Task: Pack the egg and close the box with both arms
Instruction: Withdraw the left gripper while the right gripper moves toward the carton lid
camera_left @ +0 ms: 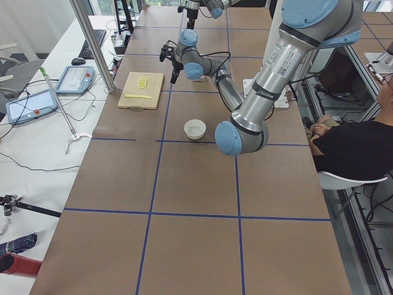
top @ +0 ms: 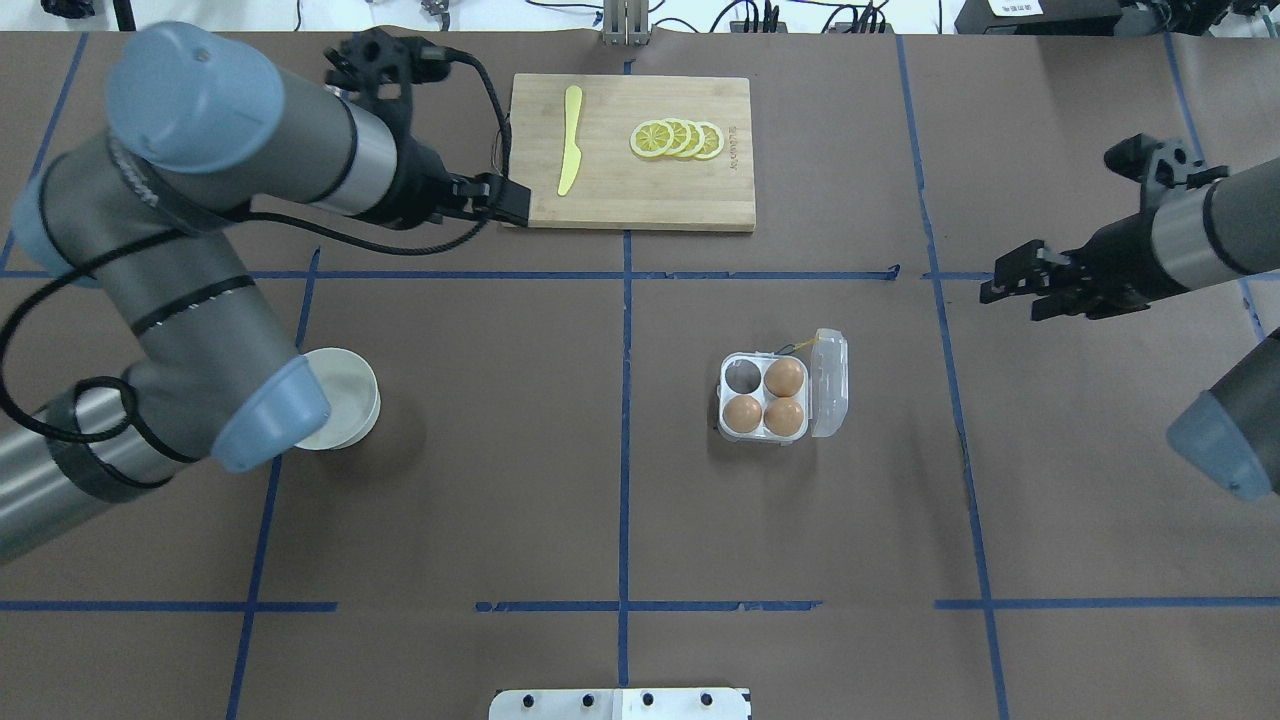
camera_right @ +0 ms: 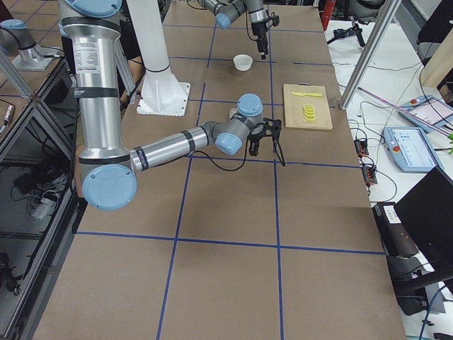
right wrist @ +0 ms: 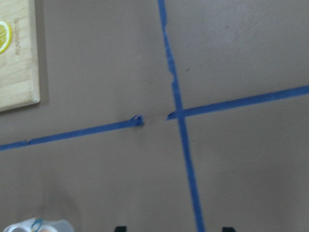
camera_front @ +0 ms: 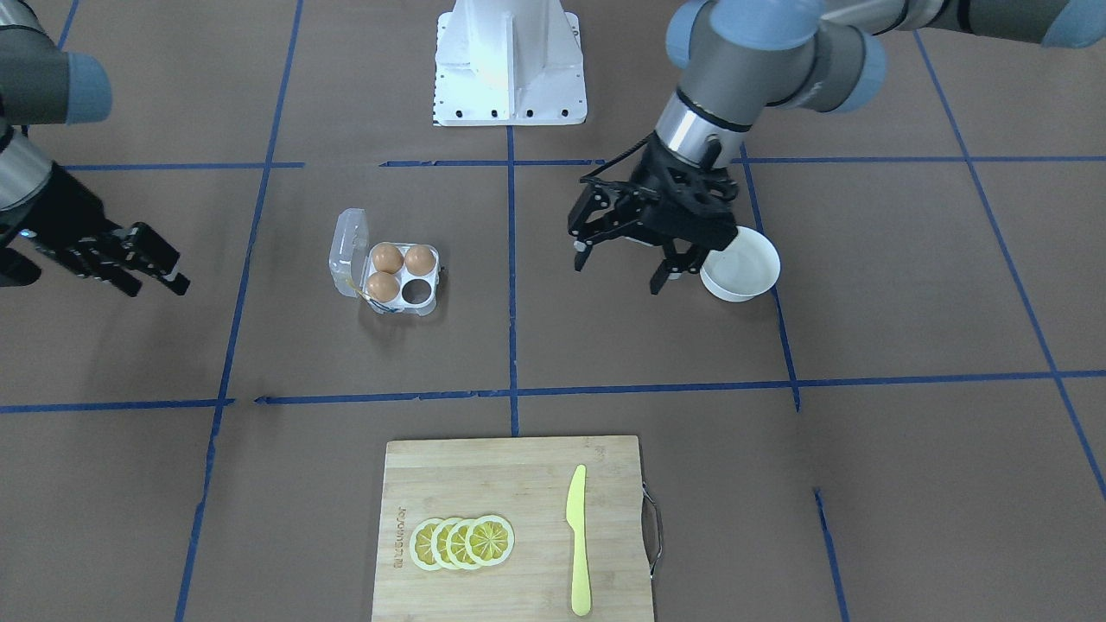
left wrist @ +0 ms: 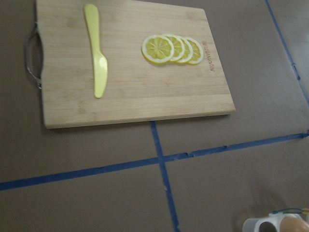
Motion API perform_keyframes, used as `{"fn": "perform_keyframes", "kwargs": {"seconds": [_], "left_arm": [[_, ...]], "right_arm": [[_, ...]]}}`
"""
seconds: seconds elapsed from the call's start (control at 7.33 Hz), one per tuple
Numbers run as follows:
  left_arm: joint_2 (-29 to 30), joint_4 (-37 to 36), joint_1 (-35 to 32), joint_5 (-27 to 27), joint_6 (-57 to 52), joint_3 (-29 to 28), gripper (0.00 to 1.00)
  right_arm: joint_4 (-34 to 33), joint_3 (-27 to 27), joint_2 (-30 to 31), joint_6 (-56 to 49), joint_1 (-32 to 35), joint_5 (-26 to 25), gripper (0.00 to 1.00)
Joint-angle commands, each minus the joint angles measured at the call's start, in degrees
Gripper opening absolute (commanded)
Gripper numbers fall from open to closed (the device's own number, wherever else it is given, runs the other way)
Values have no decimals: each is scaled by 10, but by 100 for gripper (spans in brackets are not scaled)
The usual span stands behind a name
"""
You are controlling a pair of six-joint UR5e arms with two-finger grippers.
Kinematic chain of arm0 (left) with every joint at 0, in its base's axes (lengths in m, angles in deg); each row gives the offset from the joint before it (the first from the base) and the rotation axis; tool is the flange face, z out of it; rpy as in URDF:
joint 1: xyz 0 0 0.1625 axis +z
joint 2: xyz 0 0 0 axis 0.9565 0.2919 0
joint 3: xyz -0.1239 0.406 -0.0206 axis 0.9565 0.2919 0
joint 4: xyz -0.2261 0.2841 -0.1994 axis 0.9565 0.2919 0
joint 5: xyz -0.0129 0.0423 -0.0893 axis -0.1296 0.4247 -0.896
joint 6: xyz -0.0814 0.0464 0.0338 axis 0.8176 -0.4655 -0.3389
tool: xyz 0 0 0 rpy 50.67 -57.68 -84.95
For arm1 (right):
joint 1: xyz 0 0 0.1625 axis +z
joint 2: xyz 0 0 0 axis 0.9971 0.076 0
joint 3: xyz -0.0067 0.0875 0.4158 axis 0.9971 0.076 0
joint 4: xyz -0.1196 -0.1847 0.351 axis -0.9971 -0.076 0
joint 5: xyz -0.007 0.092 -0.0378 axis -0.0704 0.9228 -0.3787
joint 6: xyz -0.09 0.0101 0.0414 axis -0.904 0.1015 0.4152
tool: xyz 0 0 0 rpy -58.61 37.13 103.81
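Box (camera_front: 417, 292): centre-left of front view, lid open, one cell bare.
Eggs (camera_front: 386, 257): three, in box cells.
Left gripper (camera_front: 619, 272): fingers spread, right of box, well apart, by bowl (camera_front: 747, 268).
Right gripper (camera_front: 160, 263): fingers apart, left edge, well clear of box.
Table (camera_front: 907, 285): brown, blue tape grid; board (camera_front: 518, 484) with lemon slices (camera_front: 462, 542) and knife (camera_front: 577, 540) at bottom.
Room: tablets (camera_left: 77, 78) on side desk (camera_left: 37, 141), seated person (camera_left: 353, 147).

In the overhead view's left half, the left arm (top: 190, 330) is showing silver-grey tubular links and light-blue joint caps, with a black cable (top: 497, 115) trailing along it. The right arm (top: 1200, 235), at the right edge, is wearing the same colours. The left gripper (camera_front: 618, 275) and right gripper (camera_front: 160, 285) are showing black. The white base (camera_front: 510, 60) is showing dark bolt holes.
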Motion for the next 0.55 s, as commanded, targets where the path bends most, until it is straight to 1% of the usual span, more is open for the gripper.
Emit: {"fn": "perform_keyframes", "kwargs": {"seconds": [0.0,0.14,0.27,0.41], "left_arm": [[-35,-11,-76,-46,-63,22,100],[-53,-10,-105,-74,-95,22,100],[-71,-10,-126,-87,-132,22,100],[-88,-10,-145,-88,-173,22,100]], "right_arm": [[12,-18,-29,51,-88,-9,0],[10,-18,-40,51,-121,-19,0],[10,-17,-47,51,-150,-36,0],[2,-10,-83,51,-172,-44,0]]}}
